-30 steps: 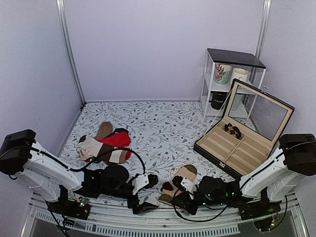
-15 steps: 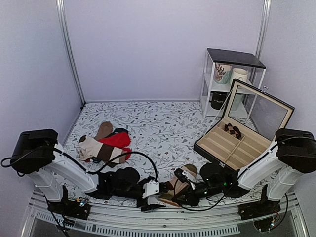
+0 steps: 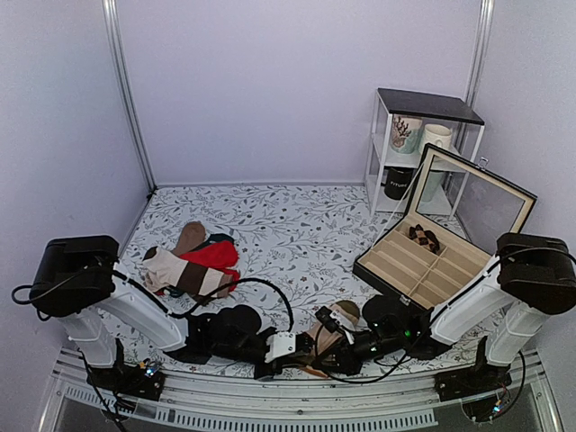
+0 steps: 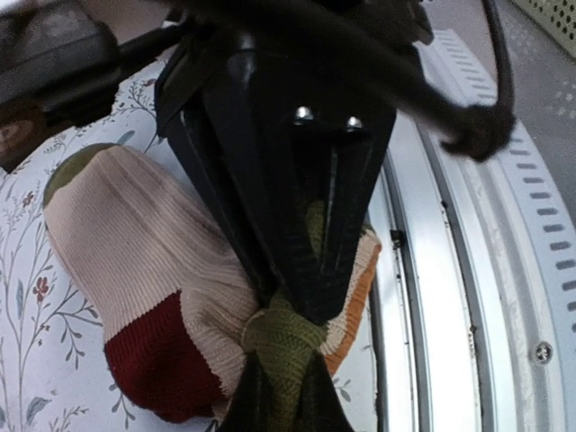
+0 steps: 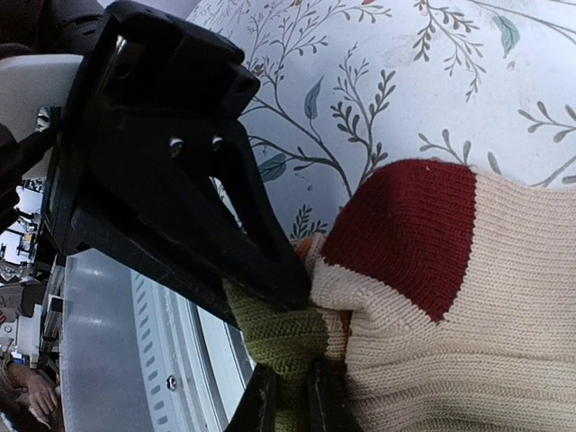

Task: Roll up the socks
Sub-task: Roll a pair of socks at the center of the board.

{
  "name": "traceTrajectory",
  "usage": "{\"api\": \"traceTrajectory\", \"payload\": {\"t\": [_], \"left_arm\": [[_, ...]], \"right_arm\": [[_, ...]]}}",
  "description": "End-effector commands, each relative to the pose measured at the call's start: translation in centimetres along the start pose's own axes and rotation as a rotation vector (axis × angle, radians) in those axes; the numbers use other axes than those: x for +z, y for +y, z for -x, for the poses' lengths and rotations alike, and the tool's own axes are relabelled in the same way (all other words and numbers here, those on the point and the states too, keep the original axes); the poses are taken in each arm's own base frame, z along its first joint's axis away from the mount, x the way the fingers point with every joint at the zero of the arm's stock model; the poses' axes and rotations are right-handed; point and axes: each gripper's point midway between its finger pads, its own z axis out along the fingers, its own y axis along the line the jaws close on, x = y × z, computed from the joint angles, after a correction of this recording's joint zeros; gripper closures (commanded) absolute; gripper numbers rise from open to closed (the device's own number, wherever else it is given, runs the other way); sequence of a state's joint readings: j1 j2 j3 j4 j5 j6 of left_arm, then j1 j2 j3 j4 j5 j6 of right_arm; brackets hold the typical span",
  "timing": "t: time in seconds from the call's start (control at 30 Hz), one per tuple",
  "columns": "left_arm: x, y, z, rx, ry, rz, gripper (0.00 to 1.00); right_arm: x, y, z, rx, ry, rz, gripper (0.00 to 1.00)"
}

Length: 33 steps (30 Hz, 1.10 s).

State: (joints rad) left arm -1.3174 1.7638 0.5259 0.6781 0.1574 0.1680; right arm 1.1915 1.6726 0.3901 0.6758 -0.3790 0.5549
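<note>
Both arms are down low at the near edge of the surface (image 3: 297,234), noses almost together, a bit right of the middle. The socks (image 4: 135,243) are right there between them, lying just beside the metal rail that runs along the near edge. They're tan ribbed with a dark red patch and an olive cuff, plus a bit of orange peeking out at the side.

The left claw (image 4: 274,405) is pinched together on the olive cuff, and you can see the fabric bunched up between its fingers. The right claw (image 5: 292,396) is clamped on that same olive bit from the other side. In each wrist view the other arm's black fingers come in and end right at the cuff, so the two tips are basically touching across the fabric. The tan foot part lies flat on the surface and points away from the rail.

Other stuff: a loose pile of other socks (image 3: 193,265) sits well apart, far left. An open box (image 3: 423,288) with its lid up sits on the right. A small shelf (image 3: 427,103) with mugs stands in the far right corner.
</note>
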Motion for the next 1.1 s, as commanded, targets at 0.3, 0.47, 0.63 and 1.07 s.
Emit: {"api": "traceTrajectory", "payload": {"t": [0.3, 0.47, 0.63, 1.07], "left_arm": [[-0.4, -2.0, -2.2, -0.138, 0.085, -0.086, 1.00], [-0.2, -1.8, -4.3, -0.253, 0.191, -0.059, 1.00], [0.0, -2.1, -6.5, -0.381, 0.299, -0.066, 1.00], [-0.5, -2.8, -8.9, -0.601, 0.385, -0.142, 1.00]], "right_arm": [[-0.7, -5.3, -6.9, 0.134, 0.235, -0.199, 0.85], [-0.9, -5.4, -5.6, 0.109, 0.204, -0.230, 0.69], [-3.2, -3.0, -0.4, -0.043, 0.008, -0.222, 0.54], [-5.5, 1.4, 2.1, -0.497, -0.206, -0.226, 0.47]]}}
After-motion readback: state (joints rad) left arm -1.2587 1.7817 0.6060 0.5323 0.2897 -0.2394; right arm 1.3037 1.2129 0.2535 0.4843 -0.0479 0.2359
